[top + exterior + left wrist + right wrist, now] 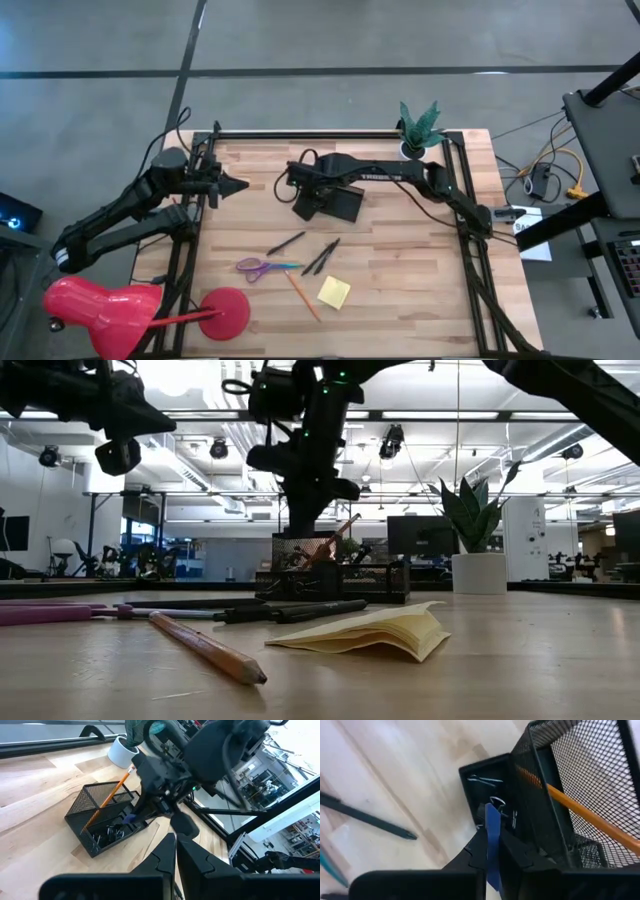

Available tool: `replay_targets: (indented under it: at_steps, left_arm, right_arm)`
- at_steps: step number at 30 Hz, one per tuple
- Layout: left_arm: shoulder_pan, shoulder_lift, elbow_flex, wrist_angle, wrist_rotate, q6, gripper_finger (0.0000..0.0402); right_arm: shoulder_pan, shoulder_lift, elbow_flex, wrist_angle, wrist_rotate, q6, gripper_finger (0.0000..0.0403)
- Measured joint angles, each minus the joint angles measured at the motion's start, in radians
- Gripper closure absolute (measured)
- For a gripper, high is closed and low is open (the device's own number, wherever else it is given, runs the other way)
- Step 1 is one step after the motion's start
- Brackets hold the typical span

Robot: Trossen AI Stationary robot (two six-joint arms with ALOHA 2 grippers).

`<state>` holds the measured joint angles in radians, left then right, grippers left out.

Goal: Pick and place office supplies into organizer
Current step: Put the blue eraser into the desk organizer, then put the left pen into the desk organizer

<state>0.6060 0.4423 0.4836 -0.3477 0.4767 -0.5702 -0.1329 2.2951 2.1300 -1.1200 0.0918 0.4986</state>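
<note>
The black wire-mesh organizer (pixel 330 203) stands at the table's middle, toward the far side. An orange pencil (pixel 580 810) leans in its cup section, and small clips (pixel 492 802) lie in its low tray. My right gripper (pixel 492 851) hangs just above the tray, shut on a small flat blue item (pixel 492 832). My left gripper (pixel 238 185) waits shut, off to the organizer's left. Purple-handled scissors (pixel 260 267), black pens (pixel 320 257), another orange pencil (pixel 302 296) and a yellow sticky-note pad (pixel 334 291) lie on the wood nearer the front. My right gripper pinches the blue item (pixel 493 822) between its two fingers, and one end sticks out past the fingertips. The fingers point down at a slant toward the tray section (pixel 485 785). The item also shows in the left wrist view (pixel 131 818).
A potted green plant (pixel 418 128) stands at the far right corner behind the organizer. A red desk lamp (pixel 120 312) sits at the near left corner. Bare wood lies between the organizer and the loose supplies, and along the table's right side.
</note>
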Motion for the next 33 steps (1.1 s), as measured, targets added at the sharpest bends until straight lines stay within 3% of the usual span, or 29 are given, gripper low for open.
replay_targets:
  at_steps: [5,8,18,22,24,30,33]
  left_arm:
    - [0.0,0.0,0.0,0.0,-0.003,0.0,0.0402]
    - [0.0,0.002,0.0,0.0,-0.003,0.0,0.0402]
    - [0.0,0.002,0.0,0.0,-0.007,0.0,0.0402]
    - [0.0,0.002,0.0,0.0,-0.007,0.0,0.0402]
    - [0.0,0.002,0.0,0.0,-0.007,0.0,0.0402]
    - [0.0,0.002,0.0,0.0,-0.007,0.0,0.0402]
    - [0.0,0.002,0.0,0.0,-0.007,0.0,0.0402]
  right_arm:
    - [-0.005,0.0,-0.023,0.006,0.045,-0.003,0.0373]
    - [-0.005,0.0,-0.035,0.011,0.109,-0.006,0.0338]
    - [0.001,-0.003,-0.014,0.062,0.09,-0.065,0.0236]
    - [0.038,-0.02,0.001,0.087,-0.14,-0.287,0.0222]
    - [0.077,-0.023,0.005,0.086,-0.196,-0.412,0.0222]
    - [0.176,0.019,-0.004,0.143,-0.087,-0.79,0.0229]
    - [0.19,0.051,-0.004,0.206,-0.093,-0.816,0.0232]
